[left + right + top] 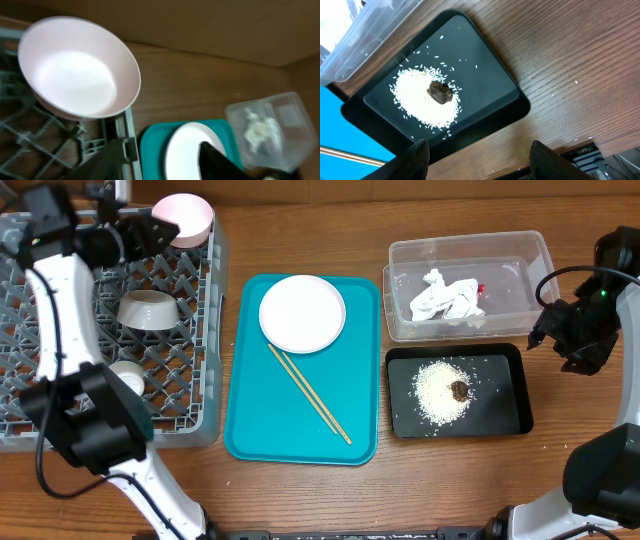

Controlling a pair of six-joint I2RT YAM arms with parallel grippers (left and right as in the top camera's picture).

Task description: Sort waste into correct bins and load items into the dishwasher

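Observation:
The pink bowl (185, 218) leans tilted on the far right corner of the grey dish rack (60, 415); it also shows in the left wrist view (75, 70). My left gripper (150, 225) (160, 162) is open and empty just beside it. The grey bowl (148, 308) and white cup (128, 377) sit in the rack. The white plate (302, 313) and chopsticks (308, 392) lie on the teal tray (250, 420). The napkin (445, 298) and red wrapper (481, 288) lie in the clear tub (530, 255). Rice (438, 388) with a brown bit (440, 92) lies in the black tray (505, 395). My right gripper (543, 330) (480, 160) is open and empty, right of the tub.
The black tray (485, 80) lies close to the clear tub. The rack's wall (127, 135) stands next to the teal tray (150, 150). The clear tub (270, 130) shows at the right of the left wrist view.

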